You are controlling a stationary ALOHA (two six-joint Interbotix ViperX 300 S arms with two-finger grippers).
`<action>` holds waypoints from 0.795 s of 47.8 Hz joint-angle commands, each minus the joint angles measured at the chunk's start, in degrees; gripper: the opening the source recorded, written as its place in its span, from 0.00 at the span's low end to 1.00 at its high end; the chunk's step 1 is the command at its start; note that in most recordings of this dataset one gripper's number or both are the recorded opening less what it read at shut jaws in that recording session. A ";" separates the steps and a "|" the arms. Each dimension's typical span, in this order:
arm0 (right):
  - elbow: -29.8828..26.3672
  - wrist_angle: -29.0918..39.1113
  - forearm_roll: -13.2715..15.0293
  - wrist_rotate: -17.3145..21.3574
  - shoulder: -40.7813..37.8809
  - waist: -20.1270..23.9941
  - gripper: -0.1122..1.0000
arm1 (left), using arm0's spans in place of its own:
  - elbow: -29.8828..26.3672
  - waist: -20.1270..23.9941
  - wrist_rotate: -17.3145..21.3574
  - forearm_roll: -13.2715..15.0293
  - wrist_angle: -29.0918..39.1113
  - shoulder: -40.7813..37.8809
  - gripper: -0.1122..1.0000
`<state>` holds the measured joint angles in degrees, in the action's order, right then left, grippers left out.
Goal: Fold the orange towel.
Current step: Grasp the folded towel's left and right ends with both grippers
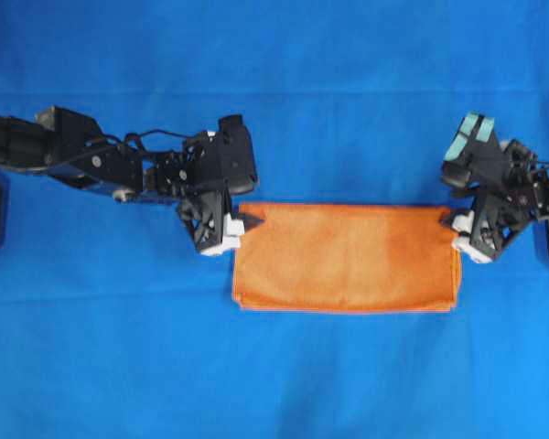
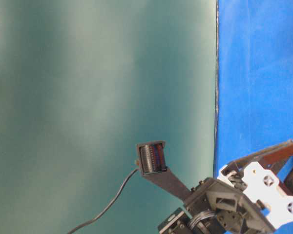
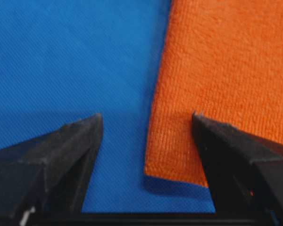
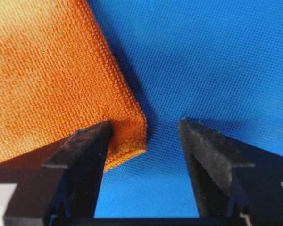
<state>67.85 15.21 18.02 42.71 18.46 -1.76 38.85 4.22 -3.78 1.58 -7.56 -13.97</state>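
Bright orange terry-cloth towel [image 1: 346,258] lies flat as a wide rectangle on the blue table cloth [image 1: 274,73], just below centre of the overhead view. Left gripper [image 1: 240,227] sits at the towel's ten o'clock corner, jaws spread, one fingertip [image 3: 212,129] over the cloth edge, nothing pinched. Right gripper [image 1: 456,221] sits at the two o'clock corner, jaws spread wide, straddling that hemmed corner without gripping.

Orange towel [image 1: 346,258]: fuzzy matt terry cloth, ribbed weave, stitched hem. Blue cloth [image 1: 274,82] over the worktop was a fine-woven matt fabric. Left tool [image 3: 147,136] and right tool [image 4: 146,136] fingers were matt black plastic, slightly grainy.
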 commanded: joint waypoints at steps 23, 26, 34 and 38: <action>-0.18 -2.29 0.26 -0.35 0.26 -0.18 0.13 | -4.04 -1.32 0.00 -0.09 11.07 0.09 0.12; 0.00 -2.72 0.18 -0.35 0.53 -0.09 0.13 | -4.39 -1.23 0.09 -0.09 11.60 0.09 0.12; 0.53 -3.34 0.18 -0.35 1.49 -0.09 0.13 | -4.83 -1.32 -0.09 -0.09 12.13 0.53 0.12; 0.53 -3.16 0.18 -0.26 2.20 -0.09 0.13 | -5.01 -1.32 -0.26 -0.09 12.48 1.14 0.12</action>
<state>68.73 12.30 18.11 42.45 19.42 -1.85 34.28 3.08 -3.87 1.58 4.31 -14.24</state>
